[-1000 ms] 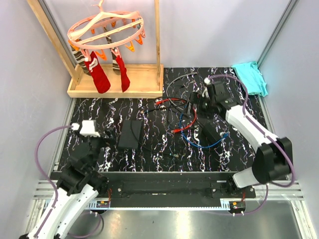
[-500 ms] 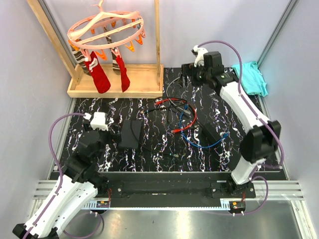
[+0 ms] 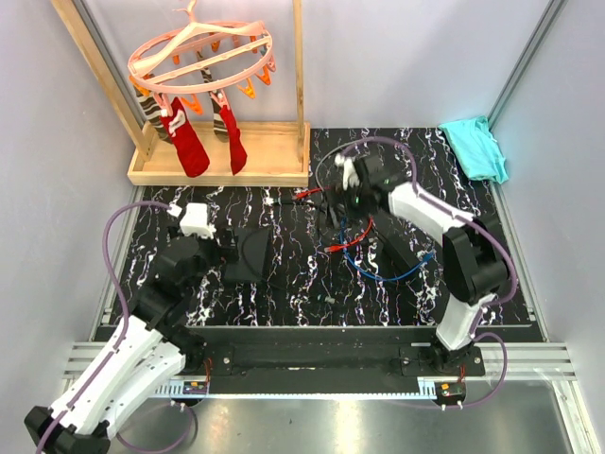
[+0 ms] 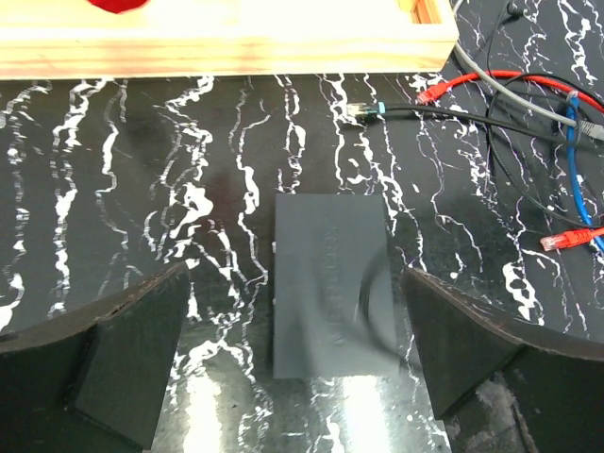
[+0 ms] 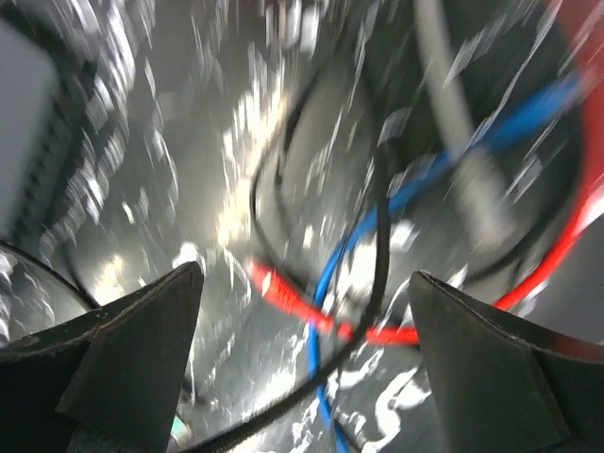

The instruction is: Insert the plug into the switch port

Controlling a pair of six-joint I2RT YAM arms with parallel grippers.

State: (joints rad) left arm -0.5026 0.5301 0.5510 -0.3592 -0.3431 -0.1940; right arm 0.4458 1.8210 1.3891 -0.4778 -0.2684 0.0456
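Note:
The switch, a flat matte black box (image 3: 248, 255), lies left of the table's middle. In the left wrist view its top face (image 4: 330, 283) fills the centre, and no port shows along its edges. My left gripper (image 3: 219, 252) is open and empty just left of the box, its fingers (image 4: 132, 349) wide on either side (image 4: 294, 283). My right gripper (image 3: 333, 204) is open and empty (image 5: 307, 276), low over a tangle of cables. A red plug (image 5: 278, 288) lies between its fingers, blurred, and shows from above too (image 3: 331, 248).
Red, blue and black cables (image 3: 364, 241) sprawl at the centre right. A narrower black block (image 3: 402, 248) lies beside them. A second red plug (image 4: 429, 92) and a black cable's plug (image 4: 363, 111) lie beyond the box. A wooden rack with socks (image 3: 222, 161) stands at the back left, and a teal cloth (image 3: 475, 147) at the back right.
My left gripper has moved forward and right, up to the box. My right arm swung to the back of the table, then came down and left over the cables.

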